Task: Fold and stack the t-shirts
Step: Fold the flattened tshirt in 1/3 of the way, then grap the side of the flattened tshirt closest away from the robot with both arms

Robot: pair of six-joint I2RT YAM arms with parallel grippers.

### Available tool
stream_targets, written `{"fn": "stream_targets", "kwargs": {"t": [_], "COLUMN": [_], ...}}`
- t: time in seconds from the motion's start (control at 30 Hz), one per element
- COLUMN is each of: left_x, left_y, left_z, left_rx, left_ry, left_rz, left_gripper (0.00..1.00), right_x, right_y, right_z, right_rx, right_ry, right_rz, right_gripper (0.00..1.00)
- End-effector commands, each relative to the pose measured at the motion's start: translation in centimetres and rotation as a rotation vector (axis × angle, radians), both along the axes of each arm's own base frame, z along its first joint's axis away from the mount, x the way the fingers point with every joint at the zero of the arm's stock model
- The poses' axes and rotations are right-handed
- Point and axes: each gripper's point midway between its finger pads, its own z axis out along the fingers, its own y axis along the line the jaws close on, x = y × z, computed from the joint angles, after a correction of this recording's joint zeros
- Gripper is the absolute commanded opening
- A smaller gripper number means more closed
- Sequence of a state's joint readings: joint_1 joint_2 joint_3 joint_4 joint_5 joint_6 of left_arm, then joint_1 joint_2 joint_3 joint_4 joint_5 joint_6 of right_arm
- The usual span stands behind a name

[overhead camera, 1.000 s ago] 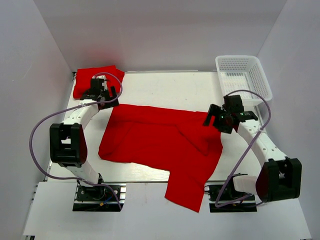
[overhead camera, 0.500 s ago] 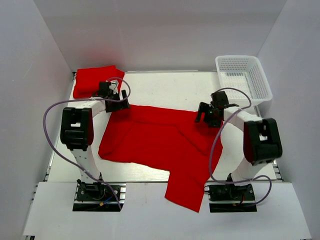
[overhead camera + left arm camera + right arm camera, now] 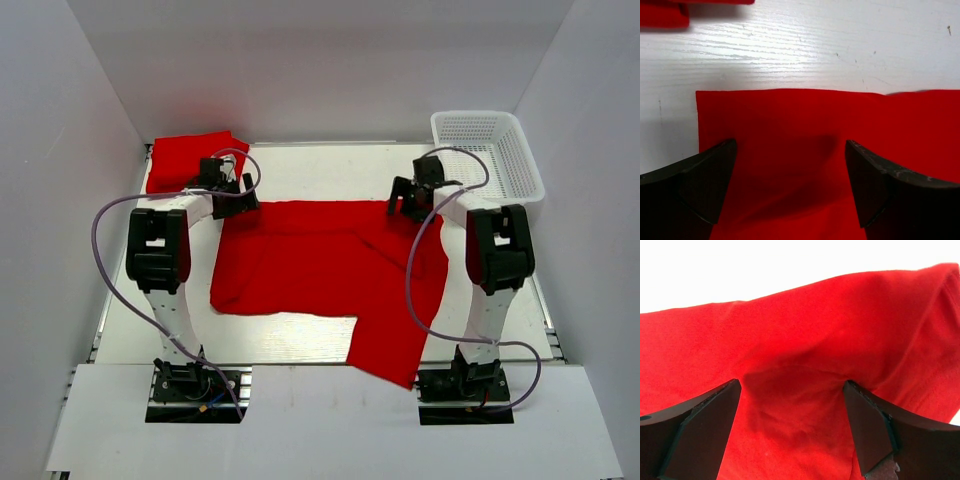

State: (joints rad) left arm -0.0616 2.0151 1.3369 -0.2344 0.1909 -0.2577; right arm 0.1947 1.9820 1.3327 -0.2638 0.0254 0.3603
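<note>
A red t-shirt point(image 3: 320, 265) lies spread over the middle of the white table point(image 3: 330, 170), with one flap hanging past the near edge. A second red t-shirt point(image 3: 190, 160) lies folded at the back left corner; its edge point(image 3: 662, 12) shows in the left wrist view. My left gripper point(image 3: 232, 195) is down on the spread shirt's far left corner, jaws wide open with flat cloth point(image 3: 790, 110) between them point(image 3: 790, 145). My right gripper point(image 3: 405, 200) is down on the far right corner, also open point(image 3: 791, 383), over slightly bunched cloth point(image 3: 790, 315).
A white mesh basket point(image 3: 487, 150) stands at the back right corner, just right of my right arm. White walls close in the table on the left, back and right. Bare tabletop lies between the two grippers along the far edge.
My right gripper has moved toward the back and left, and my left gripper down and to the right, to the shirt's far corners. The spread shirt has slid away from the near edge, and its far edge now lies straighter.
</note>
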Motion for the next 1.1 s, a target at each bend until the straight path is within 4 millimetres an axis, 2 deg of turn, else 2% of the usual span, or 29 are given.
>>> {"fn": "stream_targets", "kwargs": {"t": [0.0,0.1,0.2,0.23,0.33,0.37,0.4,0.43,0.47,0.5,0.53,0.57,0.6,0.63,0.67,0.7,0.77,0.83,0.87,0.9,0.93,0.97,1.0,1.03,1.07], "left_x": [-0.5,0.7,1.2,1.7,1.8,1.9,1.2,0.8,0.0,-1.3,-2.3,-4.2,-5.5,-6.5,-8.7,-9.8,-12.7,-14.6,-16.2,-17.3,-18.0,-19.6,-20.0,-20.4,-21.5], "left_y": [1.0,1.2,1.0,1.0,1.1,1.6,1.9,2.2,3.0,3.4,3.8,4.6,5.0,5.8,5.9,6.3,6.4,6.3,6.2,6.0,5.8,5.5,5.2,4.9,4.7], "left_z": [-2.1,-1.5,-0.8,0.6,3.1,5.4,5.8,6.5,7.1,8.5,9.0,8.1,8.3,10.8,9.5,9.7,9.7,9.2,8.0,8.3,8.0,6.4,6.3,6.9,5.6], "left_rx": [0.026,0.037,0.039,0.036,0.042,0.066,0.076,0.089,0.120,0.132,0.147,0.175,0.191,0.192,0.203,0.203,0.169,0.149,0.137,0.129,0.111,0.095,0.069,0.038,0.025], "left_ry": [0.080,0.073,0.056,0.024,-0.022,-0.065,-0.069,-0.078,-0.075,-0.089,-0.090,-0.055,-0.051,-0.107,-0.068,-0.066,-0.066,-0.048,-0.008,-0.012,-0.009,0.028,0.018,-0.019,0.004], "left_rz": [0.058,0.067,0.045,0.046,0.036,0.049,0.059,0.072,0.099,0.112,0.126,0.158,0.171,0.238,0.264,0.297,0.347,0.354,0.376,0.375,0.377,0.374,0.376,0.381,0.378], "left_gripper": [1.00,1.00,1.00,1.00,1.00,1.00,1.00,1.00,1.00,1.00,1.00,1.00,1.00,1.00,1.00,1.00,1.00,1.00,1.00,1.00,0.97,0.95,0.90,0.84,0.81], "right_x": [1.2,3.1,4.0,4.2,4.4,4.3,4.1,3.9,3.5,2.8,2.5,1.4,0.2,-1.0,-1.7,-3.1,-5.3,-8.2,-8.9,-10.3,-11.6,-12.4,-13.3,-14.1,-15.1], "right_y": [-2.3,-2.4,-1.8,-1.7,-1.1,-1.1,-0.7,-0.5,-0.7,-0.4,-0.5,-0.5,-0.3,-0.8,-0.7,-1.0,-1.3,-1.3,-1.4,-1.4,-1.6,-1.8,-2.1,-2.5,-2.9], "right_z": [-2.9,-2.2,-0.9,-0.3,2.7,4.2,5.6,6.3,8.6,8.5,9.2,10.9,10.3,9.3,11.9,10.7,11.6,9.3,11.0,9.9,10.7,10.4,9.8,10.5,10.2], "right_rx": [-0.105,-0.111,-0.098,-0.102,-0.098,-0.100,-0.087,-0.090,-0.087,-0.088,-0.091,-0.087,-0.094,-0.113,-0.106,-0.107,-0.115,-0.095,-0.072,-0.056,-0.048,-0.049,-0.049,-0.043,-0.057], "right_ry": [0.078,0.065,0.038,0.023,-0.032,-0.057,-0.084,-0.098,-0.145,-0.140,-0.158,-0.195,-0.178,-0.153,-0.214,-0.181,-0.206,-0.143,-0.190,-0.161,-0.192,-0.177,-0.157,-0.183,-0.155], "right_rz": [-0.020,-0.011,0.026,0.041,0.089,0.103,0.120,0.133,0.133,0.144,0.147,0.148,0.159,0.142,0.127,0.108,0.081,0.044,0.034,0.022,0.016,0.007,-0.007,-0.026,-0.031], "right_gripper": [0.90,0.90,0.90,0.90,0.90,0.90,0.90,0.90,0.90,0.90,0.90,0.90,0.90,0.90,0.90,0.90,0.90,0.90,0.90,0.90,0.90,0.90,0.90,0.90,0.90]}}
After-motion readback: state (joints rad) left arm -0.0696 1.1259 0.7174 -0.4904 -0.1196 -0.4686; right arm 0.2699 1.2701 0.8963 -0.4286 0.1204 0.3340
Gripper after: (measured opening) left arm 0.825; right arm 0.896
